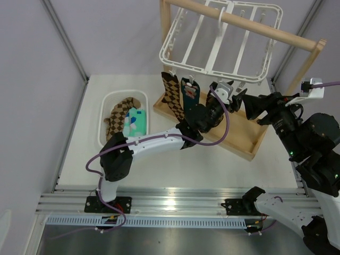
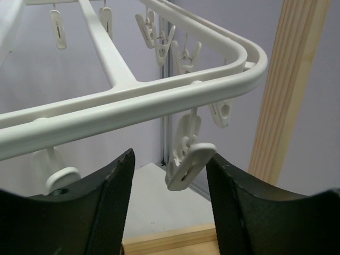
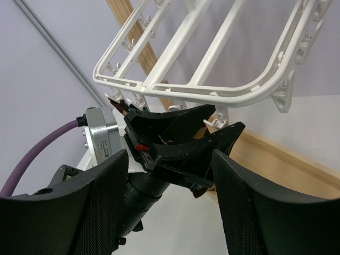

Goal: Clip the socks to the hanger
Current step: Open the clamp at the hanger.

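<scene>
**Now for the squeeze: left arm lines up on a free clip**

Up under the white hanger (image 2: pixel 133 103), which hangs from the rod of the wooden stand (image 1: pixel 239 20), the left gripper (image 2: pixel 170 159) brackets one dangling clip (image 2: pixel 187 159). Its jaws stand apart, the clip hanging between them, nearer the right-hand pad than the left, and no sock is in them. Facing it from the other side, the right gripper (image 3: pixel 169 156) is spread wide and empty.

Three socks are already up on the near rail, an argyle sock (image 1: pixel 171 94), a dark teal sock (image 1: pixel 189 91) and another dark one side by side. The rest lie heaped in the white basket (image 1: pixel 106 103) at the left of the table.

The step appears to be pinching this clip open. Doing it well likely means centring the clip between the pads first, because it hangs loose and tilted and a one-sided touch could swing it away. The pads should probably press the clip's lever ends, not its mouth, and close slowly. With neither gripper carrying a sock, one must yet be fetched from the basket.
</scene>
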